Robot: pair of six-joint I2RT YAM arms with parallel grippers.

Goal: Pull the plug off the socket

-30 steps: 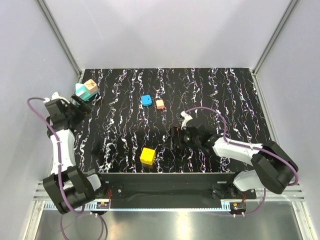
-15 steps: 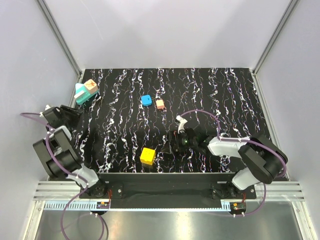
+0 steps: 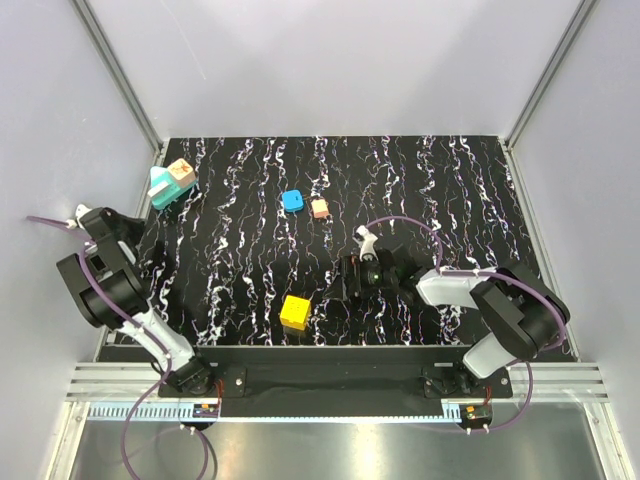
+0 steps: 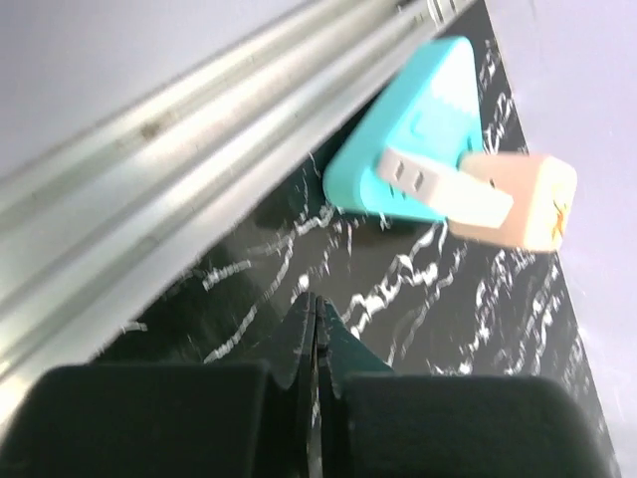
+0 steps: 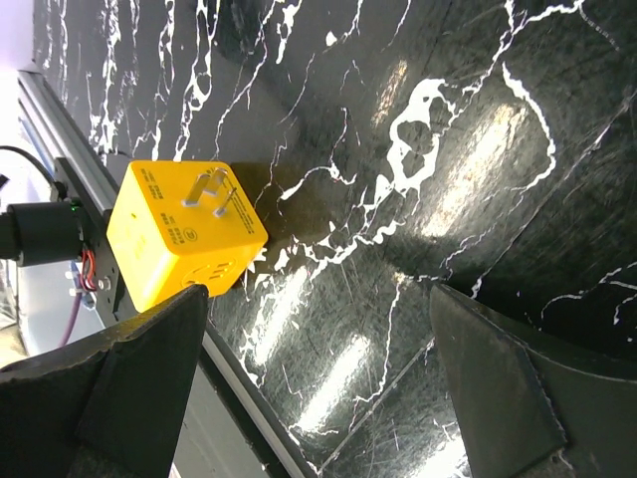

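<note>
Teal socket (image 3: 160, 188) lies at ten o'clock in the top view, plug (image 3: 181, 171) not yet pulled off; left gripper (image 4: 317, 334) is pinched shut on nothing, right gripper (image 5: 318, 378) gapes empty. Approach step, by my judgement: reopen left, reach toward one o'clock, clamp plug

Tiny print on the yellow cube (image 5: 184, 244); seemingly unreadable.

Plug (image 3: 181, 171) on socket (image 3: 162, 188), far-left corner of table (image 3: 450, 190)

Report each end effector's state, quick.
Left end effector: closed, holding nothing.
Right end effector: open, holding nothing.
</note>
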